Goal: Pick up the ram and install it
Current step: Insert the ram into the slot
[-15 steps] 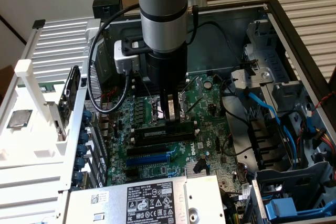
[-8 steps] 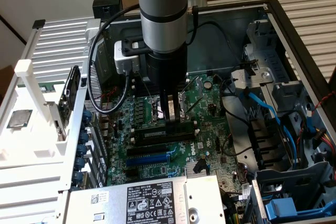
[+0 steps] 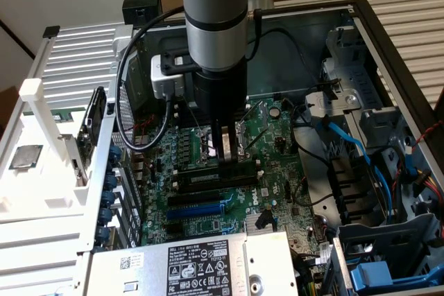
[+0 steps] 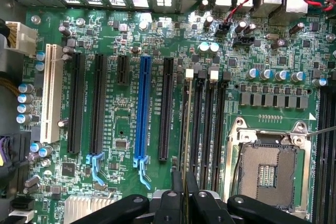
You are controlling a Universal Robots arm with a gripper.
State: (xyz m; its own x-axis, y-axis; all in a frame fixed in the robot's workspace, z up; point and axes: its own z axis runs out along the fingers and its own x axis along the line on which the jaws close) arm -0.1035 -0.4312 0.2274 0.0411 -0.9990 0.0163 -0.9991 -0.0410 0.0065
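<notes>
The ram (image 4: 185, 129) shows edge-on in the wrist view as a thin dark strip with a pale edge. It stands upright along the black memory slot closest to the blue expansion slot (image 4: 143, 108). My gripper (image 4: 184, 195) is shut on its near end, with a black finger (image 4: 169, 203) on either side. In the exterior view the gripper (image 3: 224, 159) reaches straight down inside the open computer case onto the row of black memory slots (image 3: 208, 184). I cannot tell whether the ram is seated in the slot.
Three bare memory slots (image 4: 209, 124) lie beside the ram, then the open CPU socket (image 4: 268, 169). A white slot (image 4: 50, 93) sits at the board's far side. The labelled power supply (image 3: 194, 261), blue cables (image 3: 354, 143) and drive cage (image 3: 347, 102) crowd the case.
</notes>
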